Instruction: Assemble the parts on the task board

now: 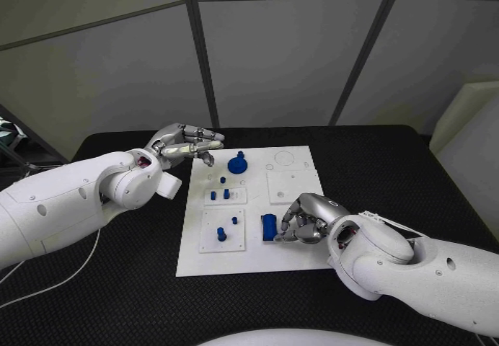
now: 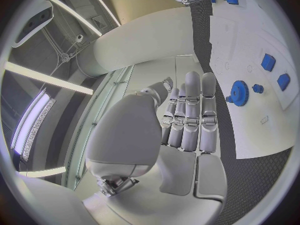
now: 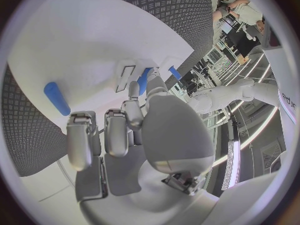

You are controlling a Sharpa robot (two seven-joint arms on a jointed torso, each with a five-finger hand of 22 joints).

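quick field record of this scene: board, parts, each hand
task board: white plate in the middle of the black table
blue gear: on the board's far part, near the left hand
small blue pegs: standing in the raised white blocks on the board's left side
blue block: on the board, beside the right hand's fingers; contact unclear
left hand: over the board's far left corner, holds nothing
right hand: fingers curled, on the board's right side

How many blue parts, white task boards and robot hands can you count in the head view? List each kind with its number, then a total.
blue parts: 7
white task board: 1
robot hands: 2
Total: 10
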